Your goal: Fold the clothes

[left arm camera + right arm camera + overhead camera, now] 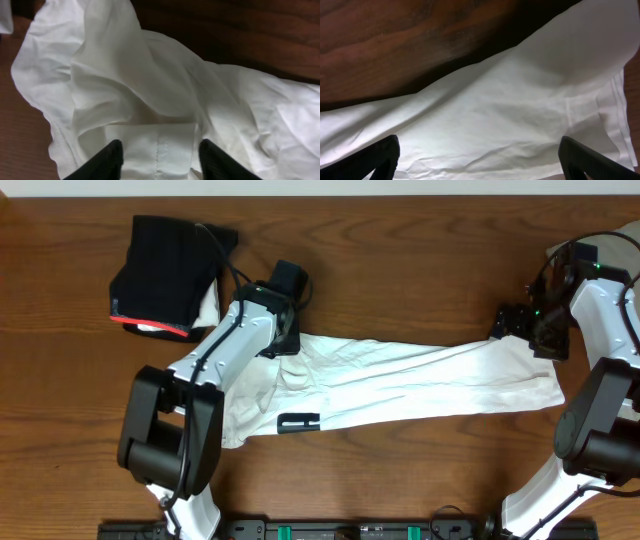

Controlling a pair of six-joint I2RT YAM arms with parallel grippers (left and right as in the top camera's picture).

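White T-shirt (420, 380) stretched across mid-table (400, 260), 9 to 3 o'clock.
My left gripper (160, 160) straddles a folded hem at the shirt's 10 o'clock edge, and I can't tell if it pinches. My right gripper (522, 328) gapes wide over the 3 o'clock end. The black red-edged garment (165, 265) lies at 10 o'clock.

- White-shelled left arm (215, 360), bulky black cylindrical joints, at black base rail's (350, 531) left end; black cable.
- Matching right arm (605, 320) at rail's right end; green light.
- Left gripper (159, 156): black tapered fingers (109, 161).
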